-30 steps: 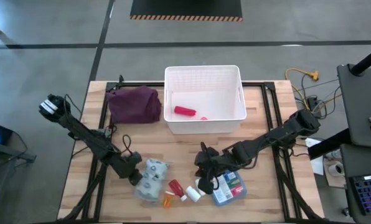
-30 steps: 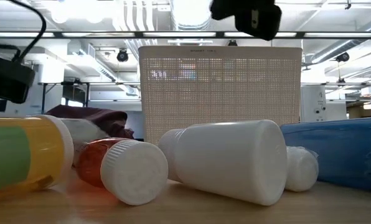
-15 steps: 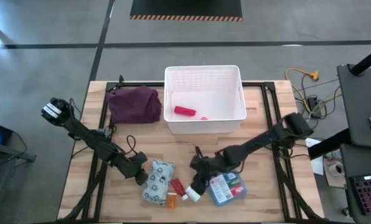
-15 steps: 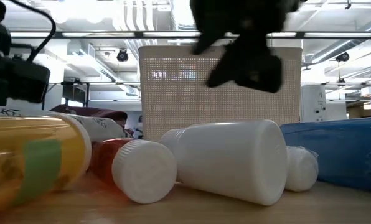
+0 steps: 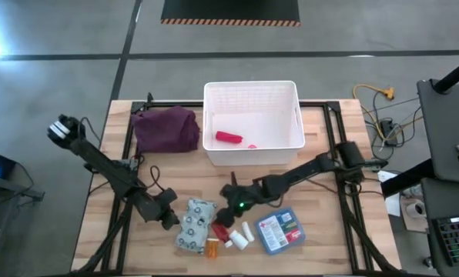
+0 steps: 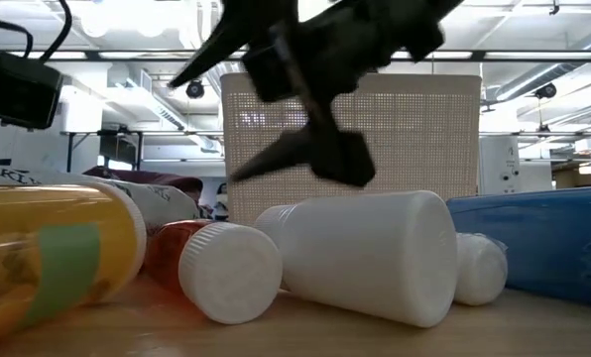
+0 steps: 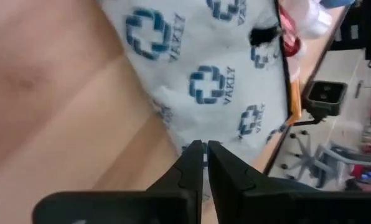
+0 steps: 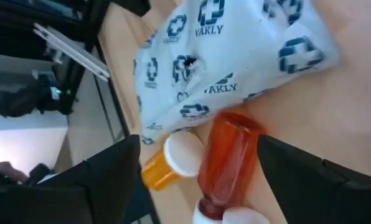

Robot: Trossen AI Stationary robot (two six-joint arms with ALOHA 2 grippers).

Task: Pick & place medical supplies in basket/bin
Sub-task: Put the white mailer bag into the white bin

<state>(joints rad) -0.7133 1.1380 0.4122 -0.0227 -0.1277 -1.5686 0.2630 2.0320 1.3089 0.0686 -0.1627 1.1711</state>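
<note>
red bottle (image 8: 226, 158) | between right gripper (image 8: 198, 180) wide-spread fingers (image 8: 104, 180) | ungrasped

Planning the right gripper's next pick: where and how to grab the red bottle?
Grip the red bottle across its round body, coming from above with fingers straddling it. It lies on its side between the patterned pouch and the white bottle; the right gripper hovers open over it.

Orange bottle (image 6: 48, 260) cut off at the low view's left edge, blue box (image 6: 543, 243) cut off at its right, right tool (image 6: 320, 149) blurred there.
</note>
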